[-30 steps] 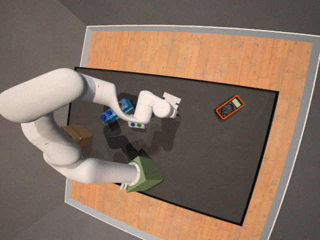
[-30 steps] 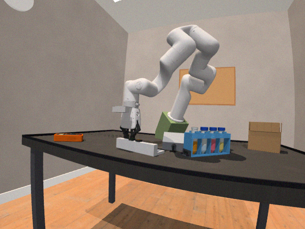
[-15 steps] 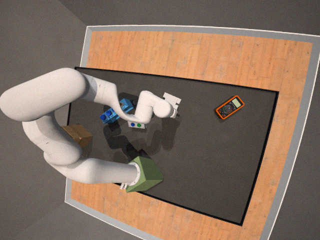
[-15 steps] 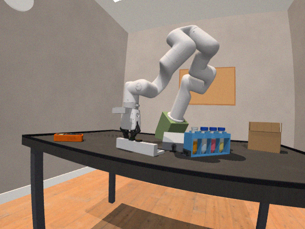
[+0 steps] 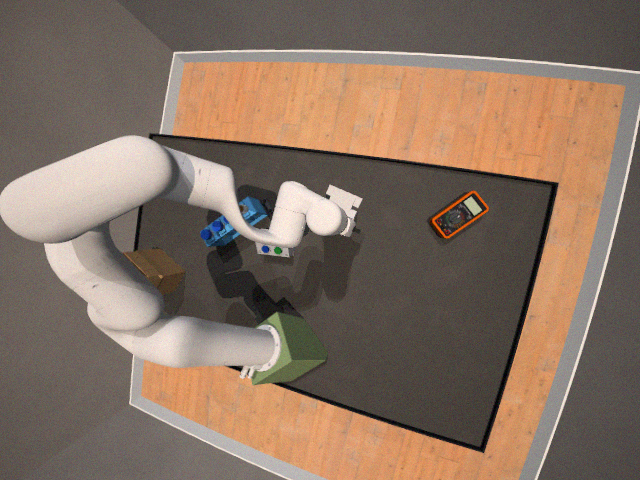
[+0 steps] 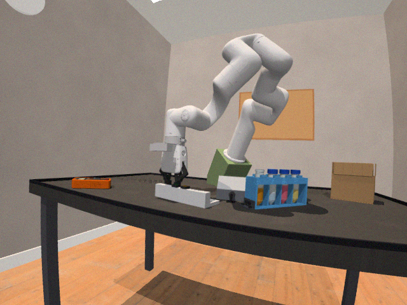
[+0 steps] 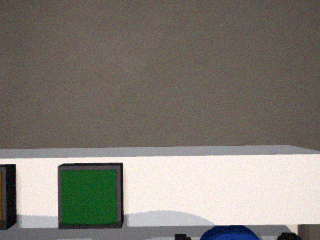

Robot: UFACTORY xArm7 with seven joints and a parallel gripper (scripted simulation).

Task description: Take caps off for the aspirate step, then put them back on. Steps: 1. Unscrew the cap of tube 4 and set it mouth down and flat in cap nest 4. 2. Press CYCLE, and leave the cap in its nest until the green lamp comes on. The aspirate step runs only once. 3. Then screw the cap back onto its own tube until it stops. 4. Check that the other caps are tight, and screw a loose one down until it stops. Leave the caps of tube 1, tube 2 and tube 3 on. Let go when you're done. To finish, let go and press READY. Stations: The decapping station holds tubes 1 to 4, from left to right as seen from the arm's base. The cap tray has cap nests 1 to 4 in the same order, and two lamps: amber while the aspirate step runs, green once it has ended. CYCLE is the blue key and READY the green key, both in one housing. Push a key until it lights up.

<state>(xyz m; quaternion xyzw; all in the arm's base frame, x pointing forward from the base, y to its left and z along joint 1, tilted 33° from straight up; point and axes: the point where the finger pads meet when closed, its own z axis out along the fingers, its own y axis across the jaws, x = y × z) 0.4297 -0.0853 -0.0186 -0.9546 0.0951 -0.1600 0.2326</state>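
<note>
— Where's the cap?
— It's blue and round (image 7: 230,233), sitting low in the white tray (image 6: 184,196), left of the rack. Only its top shows in the wrist view.
— And the gripper (image 6: 173,180)?
— It's directly over the cap with its fingers spread to either side, gripping nothing.
— Counts?
— Two lamps on the tray wall, amber (image 7: 4,196) and green (image 7: 90,195). One blue rack (image 6: 249,192) with four tubes: the leftmost tube (image 6: 259,172) is bare, and three are capped (image 6: 283,171).

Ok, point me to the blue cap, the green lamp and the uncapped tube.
blue cap (image 7: 229,233): wrist view, its top surface at the bottom edge.
green lamp (image 7: 90,196): wrist view, middle of its square face.
uncapped tube (image 6: 259,171): exterior view, its open rim.
</note>
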